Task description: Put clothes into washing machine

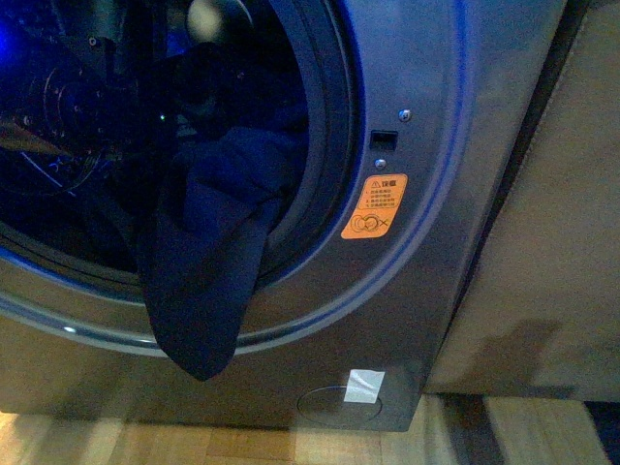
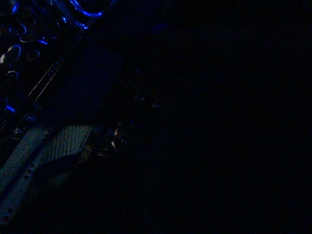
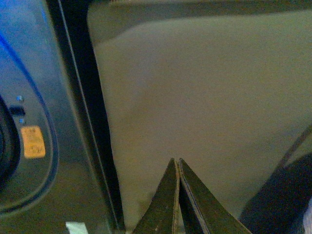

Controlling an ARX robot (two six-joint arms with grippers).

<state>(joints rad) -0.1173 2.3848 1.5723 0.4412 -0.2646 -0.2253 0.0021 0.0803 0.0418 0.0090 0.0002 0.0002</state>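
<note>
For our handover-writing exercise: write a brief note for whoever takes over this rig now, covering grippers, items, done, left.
Right gripper: jaws shut, empty, facing the beige panel beside the washing machine.
Left gripper: its view is dark, cannot tell.
Clothes: partly inside the machine, rest hanging out down the front.
Left: get the hanging part fully inside.

The pale wooden plank floor (image 1: 242,444) carries the grey metallic front-loading washing machine (image 1: 436,291), standing upright on it. A plain beige flat-sided cabinet (image 1: 552,242) stands just beside the machine.
</note>
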